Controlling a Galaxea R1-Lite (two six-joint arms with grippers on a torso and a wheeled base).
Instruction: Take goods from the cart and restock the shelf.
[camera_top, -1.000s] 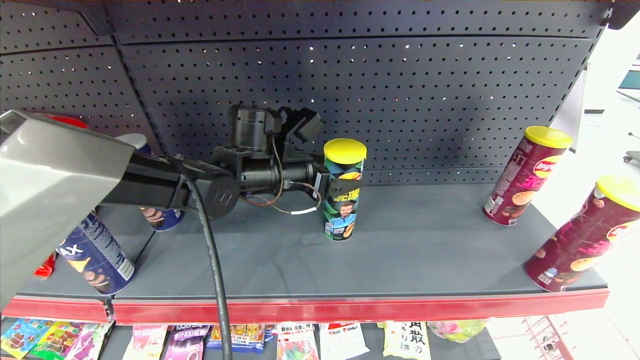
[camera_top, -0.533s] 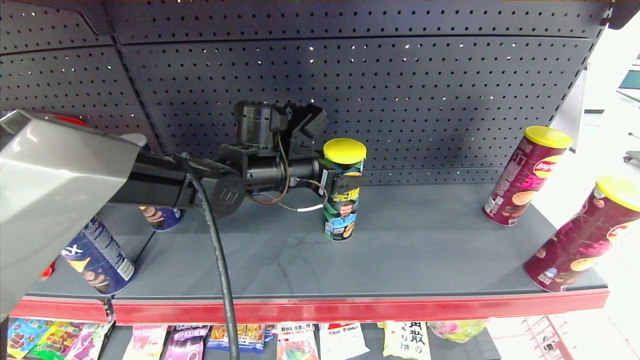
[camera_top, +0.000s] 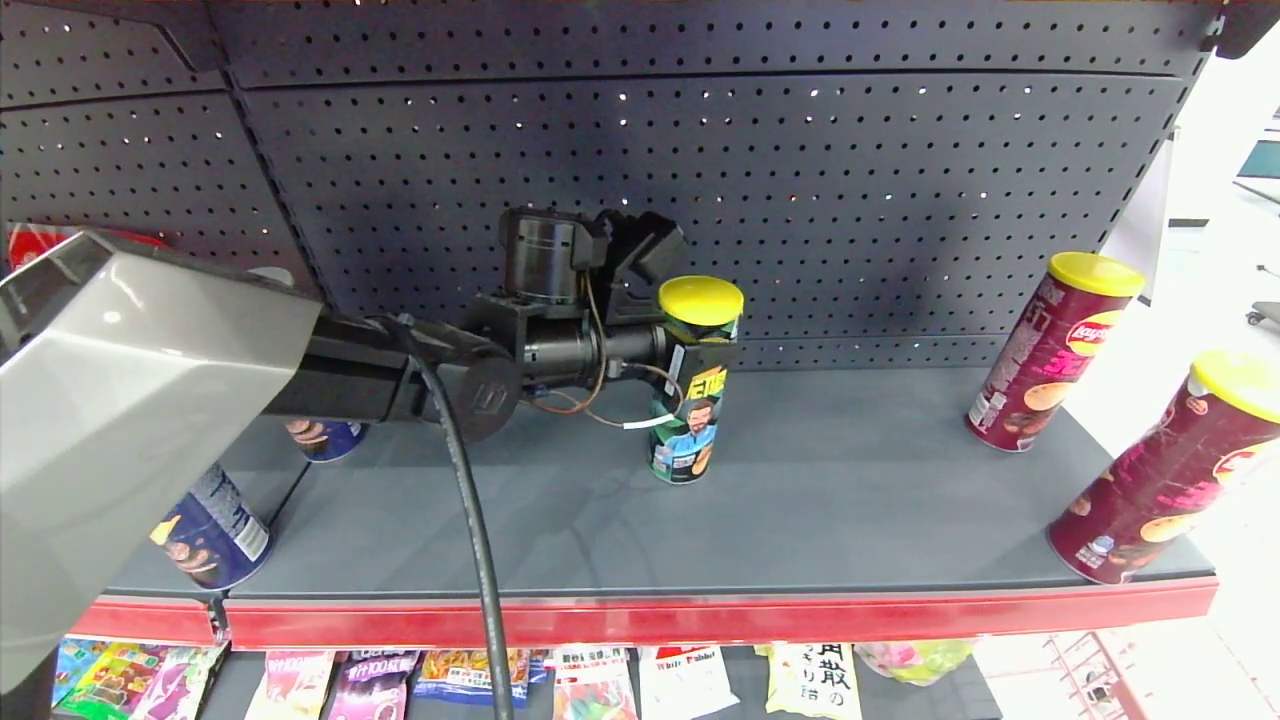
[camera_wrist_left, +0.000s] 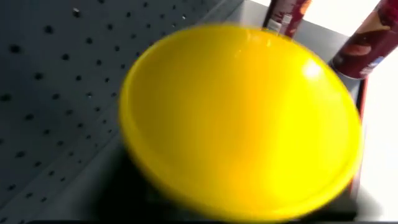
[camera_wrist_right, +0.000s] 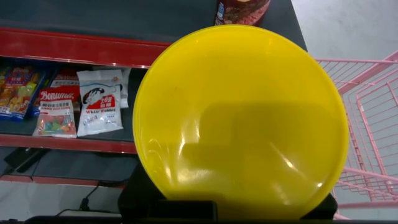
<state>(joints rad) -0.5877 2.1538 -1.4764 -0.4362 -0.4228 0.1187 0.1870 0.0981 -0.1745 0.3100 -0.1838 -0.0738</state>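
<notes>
Left tool (camera_top: 704, 362) is clamped across the upper body of the green can (camera_top: 688, 430), just under its yellow lid (camera_top: 700, 297). It comes in from the side, with the arm stretched out along the shelf (camera_top: 850, 510). That can is about mid-shelf in front of the pegboard (camera_top: 850, 180), well apart from the maroon cans (camera_top: 1050, 350) at the right end and the blue can (camera_top: 205, 535) at the left. It leans a bit, and from the head view I can't say for sure whether the base is flat on the shelf or a hair off it

Right tool (camera_wrist_right: 163, 209): it's a bit under half open. A second lid (camera_wrist_right: 239, 121) sits right up against its camera, with the snack bags (camera_wrist_right: 99, 102) on the lower shelf and the pink cart (camera_wrist_right: 373, 118) beyond it

Handling-wise, my guess is it's a light cardboard tube. It'd be stiff enough for a side grip but easy to dent if squeezed hard, and the glossy wrap is probably a bit slick. Tall and narrow means tippy, so I'd want it dead upright with the base fully down before letting go. I'd take hold on the body, upper half, like it is now. Never by the lid, since that'd likely just pop off
</notes>
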